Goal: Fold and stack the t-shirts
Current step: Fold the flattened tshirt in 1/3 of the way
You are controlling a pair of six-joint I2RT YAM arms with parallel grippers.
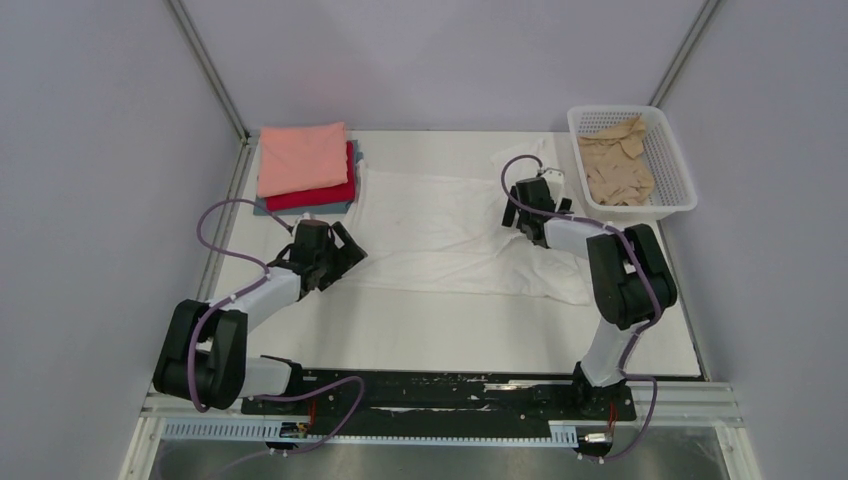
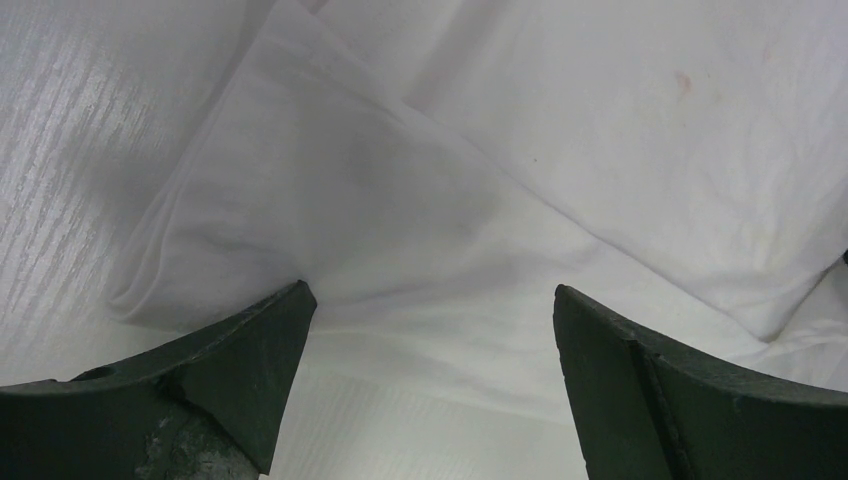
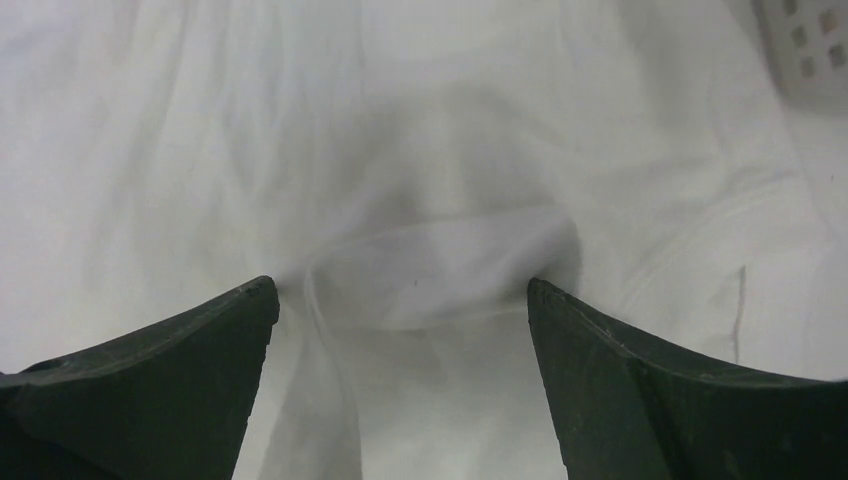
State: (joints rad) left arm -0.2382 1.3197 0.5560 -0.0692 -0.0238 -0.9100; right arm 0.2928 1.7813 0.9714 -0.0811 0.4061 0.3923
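Currently nothing is held: the left end effector point(image 2: 430, 300) is spread wide just above the white t-shirt point(image 1: 440, 235), at a corner of the hem on the side toward the left edge of the desk. The right end effector point(image 3: 400, 295) is equally wide open over a raised pleat on the side toward the right edge. The shirt is laid across the middle of the desk, reaching toward the far edge. At the far left corner a stack is seen: the salmon-pink shirt point(image 1: 302, 158) on the red shirt point(image 1: 320, 192), with the grey-blue shirt point(image 1: 262, 207) lowest. At the far right corner the tan shirt point(image 1: 615, 165) is lying in the basket point(image 1: 683, 170).

Several slips can be foreseen. If the jaws are closed too shallowly, only the top layer could be caught, and the fold would be spoiled. If one side is lifted ahead of the other, the cloth may be dragged askew. The stack lies just beside the shirt and might be nudged by a wide sweep.
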